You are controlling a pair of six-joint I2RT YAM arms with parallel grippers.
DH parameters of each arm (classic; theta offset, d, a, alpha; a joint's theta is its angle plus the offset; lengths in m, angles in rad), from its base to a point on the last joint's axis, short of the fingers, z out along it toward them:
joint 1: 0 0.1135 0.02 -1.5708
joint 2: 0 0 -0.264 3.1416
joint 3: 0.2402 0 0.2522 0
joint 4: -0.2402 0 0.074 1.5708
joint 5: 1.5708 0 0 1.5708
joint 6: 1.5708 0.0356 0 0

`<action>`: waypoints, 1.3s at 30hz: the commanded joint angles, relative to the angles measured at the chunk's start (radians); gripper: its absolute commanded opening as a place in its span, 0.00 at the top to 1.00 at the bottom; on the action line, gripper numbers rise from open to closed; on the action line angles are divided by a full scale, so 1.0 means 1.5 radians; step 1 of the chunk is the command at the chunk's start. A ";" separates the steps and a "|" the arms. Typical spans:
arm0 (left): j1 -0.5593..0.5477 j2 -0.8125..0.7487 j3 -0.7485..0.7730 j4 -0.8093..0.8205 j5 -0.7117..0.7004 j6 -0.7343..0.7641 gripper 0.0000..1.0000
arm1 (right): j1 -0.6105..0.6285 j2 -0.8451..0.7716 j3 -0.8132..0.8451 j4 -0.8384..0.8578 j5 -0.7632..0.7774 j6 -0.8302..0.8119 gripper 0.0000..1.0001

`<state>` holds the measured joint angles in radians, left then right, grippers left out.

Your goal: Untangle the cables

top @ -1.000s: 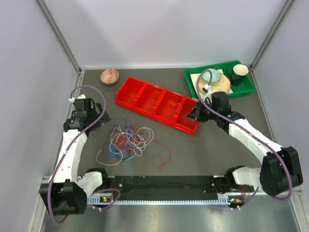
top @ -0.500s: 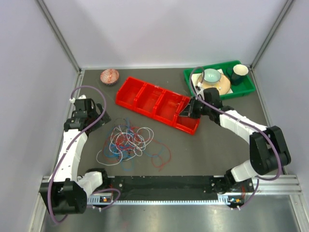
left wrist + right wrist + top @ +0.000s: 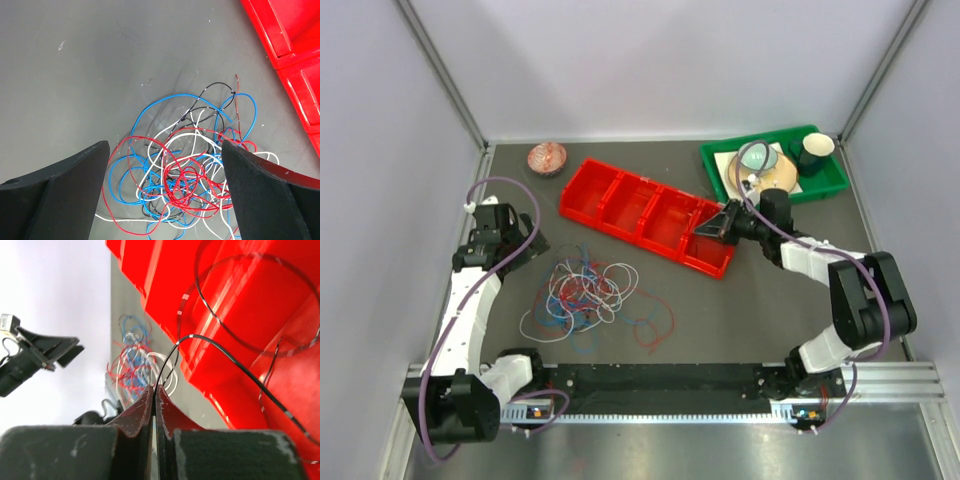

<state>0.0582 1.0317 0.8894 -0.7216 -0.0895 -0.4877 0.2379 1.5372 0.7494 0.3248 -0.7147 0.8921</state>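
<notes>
A tangle of thin red, white, blue and black cables [image 3: 588, 298] lies on the dark table left of centre; it fills the left wrist view [image 3: 192, 172] and shows far off in the right wrist view [image 3: 135, 367]. My left gripper [image 3: 520, 247] hangs open just left of and above the tangle, its fingers [image 3: 60, 195] wide apart and empty. My right gripper [image 3: 713, 226] is over the right end compartment of the red tray [image 3: 620, 195]. It is shut on a black cable [image 3: 220, 347] that loops over the red tray [image 3: 250, 295].
A green tray [image 3: 825, 180] with a bowl, a plate and a dark cup stands at the back right. A small reddish bowl [image 3: 547, 158] sits at the back left. Grey walls close in both sides.
My right gripper has swung left from the tray's right end to over its end compartment, turning level with the black cable in it. The left arm and the tangle have not moved.
</notes>
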 commanded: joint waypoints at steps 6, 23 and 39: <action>-0.001 -0.010 -0.002 0.021 -0.004 0.006 0.01 | 0.056 -0.029 -0.050 0.134 -0.006 0.093 1.00; 0.000 -0.018 -0.004 0.025 0.011 -0.001 0.01 | 0.050 -0.145 -0.032 -0.094 0.199 -0.005 0.54; -0.001 -0.024 -0.005 0.026 0.010 0.003 0.01 | 0.040 -0.181 0.059 -0.393 0.225 -0.181 0.17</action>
<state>0.0582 1.0229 0.8730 -0.7185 -0.0856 -0.4877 0.3027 1.3231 0.8207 -0.1116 -0.4103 0.7361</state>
